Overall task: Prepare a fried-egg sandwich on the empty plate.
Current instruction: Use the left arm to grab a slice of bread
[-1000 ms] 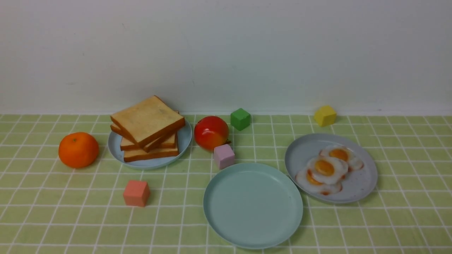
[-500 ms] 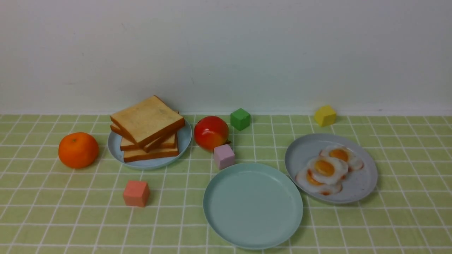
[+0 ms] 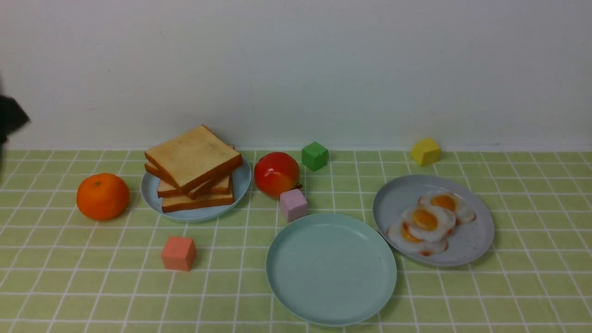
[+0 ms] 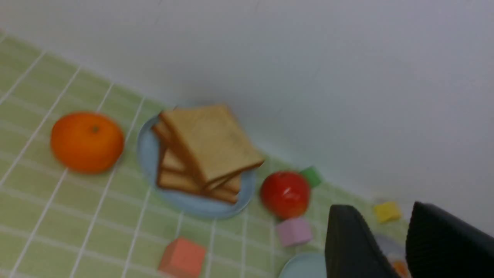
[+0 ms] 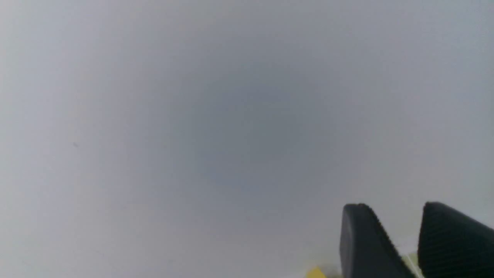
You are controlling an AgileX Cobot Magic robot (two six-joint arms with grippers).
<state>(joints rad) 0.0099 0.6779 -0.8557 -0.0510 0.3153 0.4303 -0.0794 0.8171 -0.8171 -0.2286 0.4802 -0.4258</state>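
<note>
The empty plate (image 3: 330, 268), pale mint green, lies at the front centre of the green checked cloth; its edge also shows as the empty plate (image 4: 305, 266). Several toast slices (image 3: 194, 166) are stacked on a light blue plate (image 3: 243, 185) at the back left. Three fried eggs (image 3: 428, 219) lie on a grey speckled plate (image 3: 397, 194) to the right. The fried-egg sandwich is out of view. My left gripper (image 4: 382, 208) is open and holds nothing, raised well away from the toast slices (image 4: 208, 143). My right gripper (image 5: 395, 206) is open, holds nothing, and faces the white wall.
An orange (image 3: 102, 196) sits left of the toast. A red apple (image 3: 276, 174) and a lilac cube (image 3: 293, 204) stand between the toast plate and the empty plate. A salmon cube (image 3: 178, 253), green cube (image 3: 315, 156) and yellow cube (image 3: 425, 151) are scattered. A dark part of my left arm (image 3: 9, 118) shows at the left edge.
A dark part of my left arm has come into the front view at its left edge. Nothing on the cloth has moved.
</note>
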